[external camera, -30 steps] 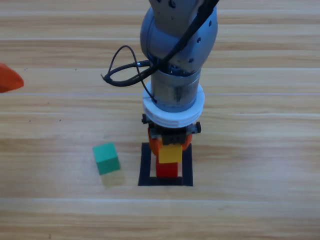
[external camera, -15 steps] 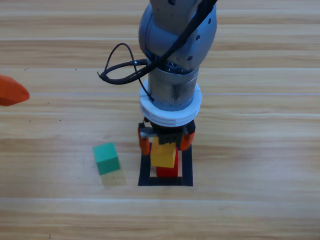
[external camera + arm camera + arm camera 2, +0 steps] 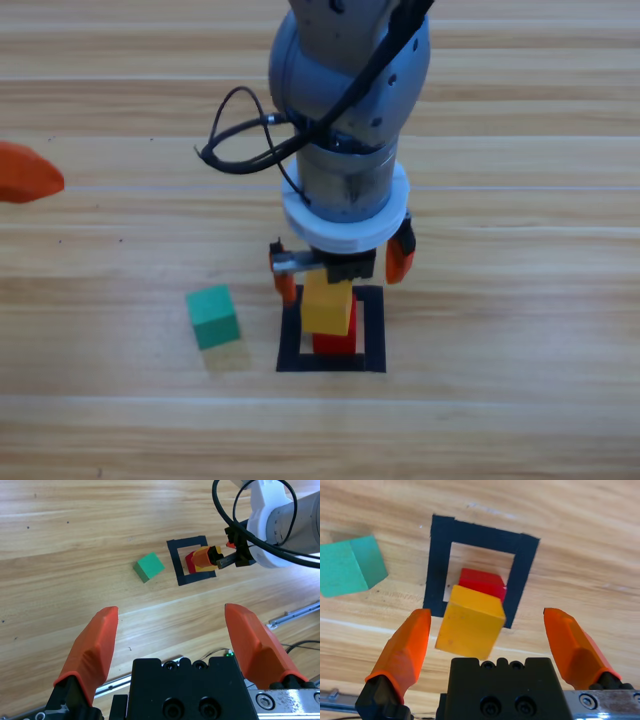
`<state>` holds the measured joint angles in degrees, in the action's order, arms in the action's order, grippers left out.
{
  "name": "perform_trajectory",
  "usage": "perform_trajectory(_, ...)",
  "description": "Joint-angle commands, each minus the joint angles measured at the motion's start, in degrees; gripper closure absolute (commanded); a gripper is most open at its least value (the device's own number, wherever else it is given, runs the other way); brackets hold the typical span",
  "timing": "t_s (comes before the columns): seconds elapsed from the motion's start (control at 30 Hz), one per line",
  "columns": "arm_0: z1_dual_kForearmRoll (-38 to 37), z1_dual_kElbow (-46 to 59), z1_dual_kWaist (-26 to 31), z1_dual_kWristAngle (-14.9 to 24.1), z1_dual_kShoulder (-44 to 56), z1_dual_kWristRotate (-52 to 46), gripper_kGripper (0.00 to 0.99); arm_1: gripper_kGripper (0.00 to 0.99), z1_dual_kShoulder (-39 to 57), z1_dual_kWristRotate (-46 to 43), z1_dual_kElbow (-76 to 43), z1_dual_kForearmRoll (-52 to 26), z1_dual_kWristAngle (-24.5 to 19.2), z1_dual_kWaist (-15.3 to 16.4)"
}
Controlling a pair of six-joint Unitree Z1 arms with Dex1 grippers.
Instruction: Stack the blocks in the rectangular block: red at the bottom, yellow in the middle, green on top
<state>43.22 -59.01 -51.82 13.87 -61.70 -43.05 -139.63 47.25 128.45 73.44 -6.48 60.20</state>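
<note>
2 of 3 stacked: yellow cube (image 3: pixel 327 305) sits on red cube (image 3: pixel 335 342) inside the tape square (image 3: pixel 374 330), right gripper (image 3: pixel 340 268) spread wide around it; green cube (image 3: pixel 212 316) waits beside, left gripper (image 3: pixel 172 635) idle, open

surface: light wooden table (image 3: pixel 520 120), plank grain | edge: metal rail (image 3: pixel 295 614) | light: even, soft
</note>
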Motion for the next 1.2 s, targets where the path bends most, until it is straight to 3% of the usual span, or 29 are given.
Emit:
perform_trajectory(0.03,-1.7,-1.1,0.9,1.0,-2.5,-2.3,0.105,0.0,11.7,1.8,-4.3,0.2,-7.0,4.0)
perform_trajectory(0.2,-1.2,-5.0,3.0,0.5,-11.2,-11.8,0.111,0.0,18.3,1.3,-13.4,-4.4,-8.9,4.0)
perform_trajectory(0.4,-0.8,-7.3,5.8,-3.0,-27.5,-17.7,0.114,0.0,35.8,-2.9,-44.6,-28.6,-7.3,1.5)
perform_trajectory(0.53,0.0,-11.1,6.3,-3.7,-39.6,-21.2,0.114,0.0,41.5,-4.1,-54.6,-33.0,-7.1,-0.3)
perform_trajectory(0.73,0.8,-15.7,7.1,-5.6,-48.6,-22.4,0.113,0.0,50.5,-6.9,-68.8,-45.0,-4.2,-1.4)
perform_trajectory(1.2,0.8,-18.0,9.8,-7.4,-56.8,-22.6,0.113,0.0,48.0,-11.5,-71.0,-50.7,-1.9,-1.5)
